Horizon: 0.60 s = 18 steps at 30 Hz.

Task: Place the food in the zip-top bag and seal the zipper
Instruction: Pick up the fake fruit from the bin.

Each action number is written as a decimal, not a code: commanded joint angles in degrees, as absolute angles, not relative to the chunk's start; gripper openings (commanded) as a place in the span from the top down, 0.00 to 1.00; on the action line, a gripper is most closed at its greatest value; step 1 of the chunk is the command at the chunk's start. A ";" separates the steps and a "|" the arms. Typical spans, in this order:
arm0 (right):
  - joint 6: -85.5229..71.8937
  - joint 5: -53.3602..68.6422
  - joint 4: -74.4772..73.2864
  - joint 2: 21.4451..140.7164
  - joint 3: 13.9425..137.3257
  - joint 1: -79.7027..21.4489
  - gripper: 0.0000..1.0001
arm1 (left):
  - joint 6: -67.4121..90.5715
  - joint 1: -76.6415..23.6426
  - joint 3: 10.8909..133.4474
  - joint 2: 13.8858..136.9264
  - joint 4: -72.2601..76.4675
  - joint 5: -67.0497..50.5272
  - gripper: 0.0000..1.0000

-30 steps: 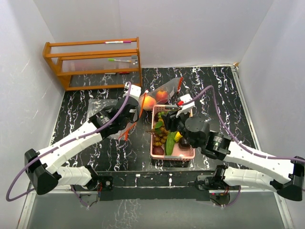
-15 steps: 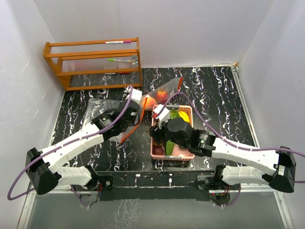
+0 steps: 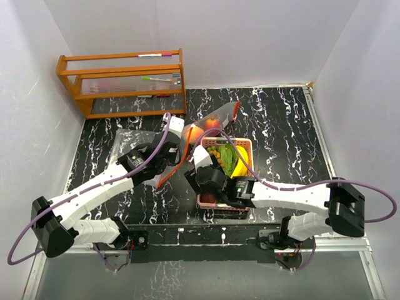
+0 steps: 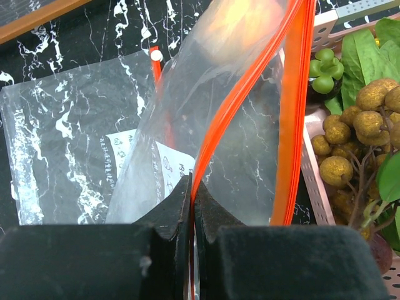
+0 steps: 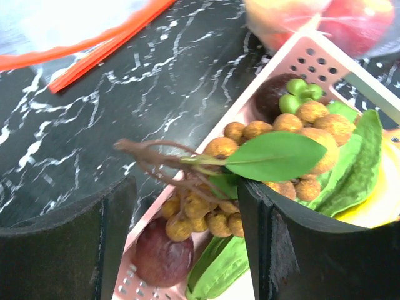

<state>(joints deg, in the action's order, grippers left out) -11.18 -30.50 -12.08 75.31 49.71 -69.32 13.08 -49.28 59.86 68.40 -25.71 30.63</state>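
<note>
Zip-top bag (image 4: 206, 125) gripped by left end effector (image 4: 192, 187); right end effector (image 5: 186, 187) unclenched; marbled table (image 3: 281, 125), white walls (image 3: 250, 37).

White left arm (image 3: 94, 187) and right arm (image 3: 294, 195), black joints, looping purple cables (image 3: 378, 187), 2 matte black fingers (image 5: 62, 250) each.

We find nothing readable: the only print is a white label (image 4: 150, 156) of tiny dark symbols on the flat clear plastic bag (image 4: 62, 137), too small to decipher.
</note>
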 commanded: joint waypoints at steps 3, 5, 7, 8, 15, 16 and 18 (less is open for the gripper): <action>-23.11 -47.51 -6.76 79.88 51.18 -69.26 0.31 | 13.03 -49.04 59.15 65.63 -25.13 31.16 1.00; -27.09 -50.52 -9.51 83.01 52.53 -69.21 0.31 | 12.89 -49.03 59.13 65.38 -25.22 31.19 1.00; -33.10 -53.93 -14.47 86.32 54.71 -69.26 0.21 | 12.81 -49.04 58.99 65.08 -25.18 31.21 1.00; -36.46 -54.98 -17.13 87.79 55.69 -69.26 0.07 | 12.76 -49.04 58.86 64.86 -25.14 31.20 1.00; -41.54 -56.53 -21.99 90.20 57.42 -69.25 0.02 | 12.05 -49.04 58.84 64.04 -25.69 31.44 1.00; -41.71 -56.33 -21.97 89.62 57.18 -69.21 0.01 | 11.97 -49.04 58.90 63.93 -25.74 31.53 1.00; -42.92 -56.32 -22.09 87.93 56.45 -69.17 0.12 | 11.96 -49.04 58.80 63.67 -25.60 31.47 1.00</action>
